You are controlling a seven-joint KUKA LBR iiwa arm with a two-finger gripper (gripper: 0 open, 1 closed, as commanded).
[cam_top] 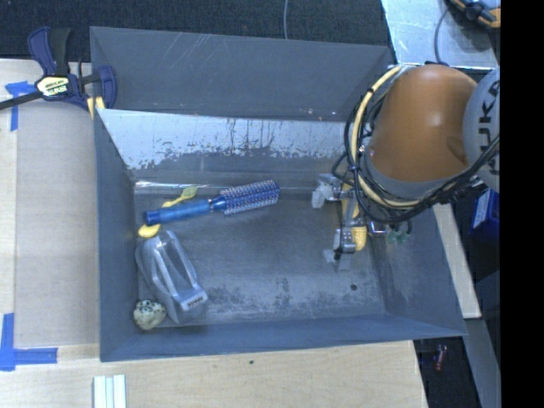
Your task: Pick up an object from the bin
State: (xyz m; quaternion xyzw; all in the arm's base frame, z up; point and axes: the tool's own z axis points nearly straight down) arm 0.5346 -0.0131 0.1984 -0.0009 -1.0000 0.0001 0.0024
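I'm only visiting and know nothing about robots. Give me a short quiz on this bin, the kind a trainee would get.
1. True or false: the blue hairbrush lies directly under the tool.
2. Which thing lies nearest the bin corner at the picture's lower left? A) the small speckled ball B) the blue hairbrush C) the clear plastic pack
3. Fill in: seen by the camera, the tool hangs over the bin's ____ side (left or right).

Key: 1 false, the brush lies far to the tool's left; 2 A; 3 right.
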